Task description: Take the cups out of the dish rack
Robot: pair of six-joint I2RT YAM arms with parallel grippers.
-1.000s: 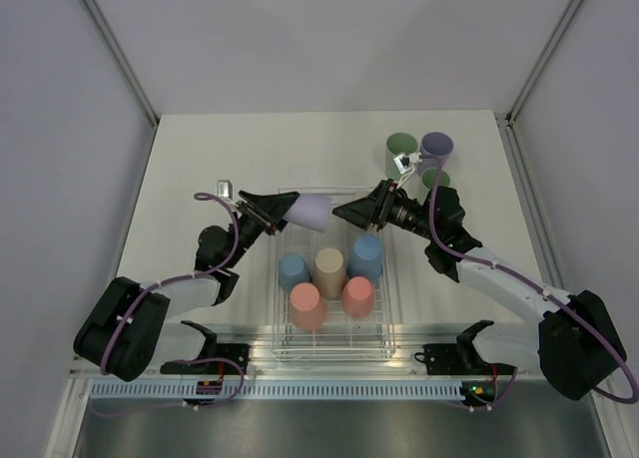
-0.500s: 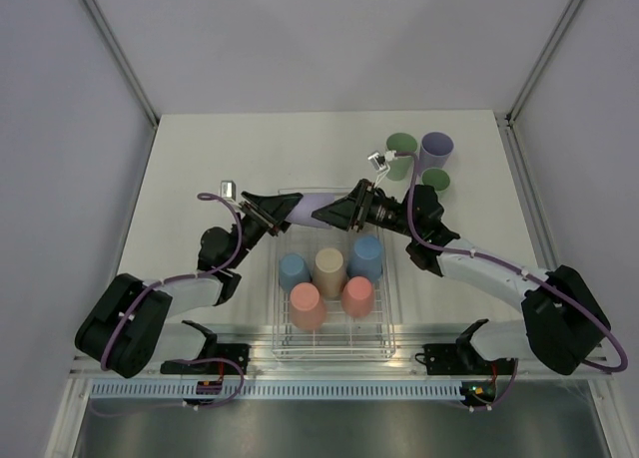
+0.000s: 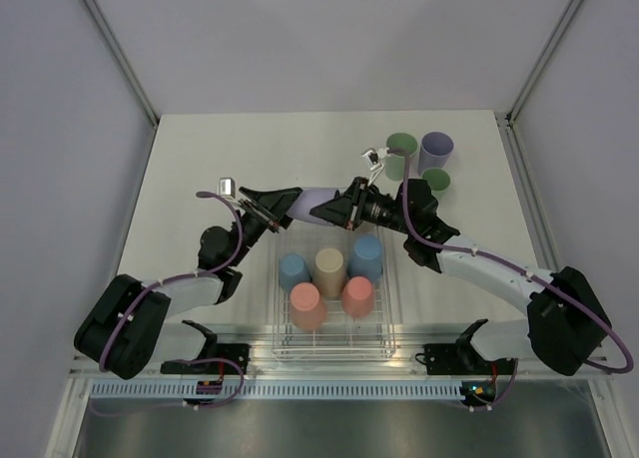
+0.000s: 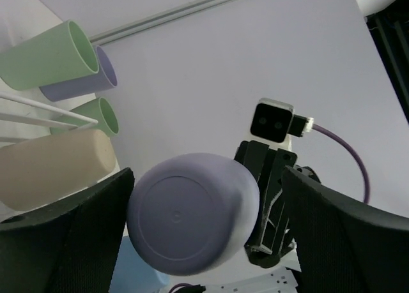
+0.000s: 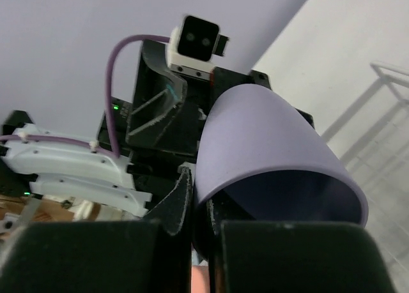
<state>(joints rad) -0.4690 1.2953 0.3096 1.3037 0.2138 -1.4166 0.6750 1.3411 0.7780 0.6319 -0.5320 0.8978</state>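
Observation:
A purple cup (image 3: 313, 201) lies on its side in the air over the far end of the clear dish rack (image 3: 276, 323). My right gripper (image 3: 327, 212) is shut on its rim, one finger inside and one outside, as the right wrist view shows (image 5: 201, 203) on the cup (image 5: 268, 146). My left gripper (image 3: 288, 205) is open, its fingers spread either side of the cup's base (image 4: 192, 219) with a gap on the right. Two blue cups (image 3: 293, 270) (image 3: 366, 255), a beige cup (image 3: 328, 268) and two coral cups (image 3: 307, 304) (image 3: 357, 295) stand upside down in the rack.
Two green cups (image 3: 401, 151) (image 3: 435, 182) and a purple cup (image 3: 436, 150) stand upright on the table at the back right, behind my right arm. Grey walls close in the table on three sides.
My right arm has moved a little left and closed on the purple cup's rim. My left gripper has stayed at the cup's base.

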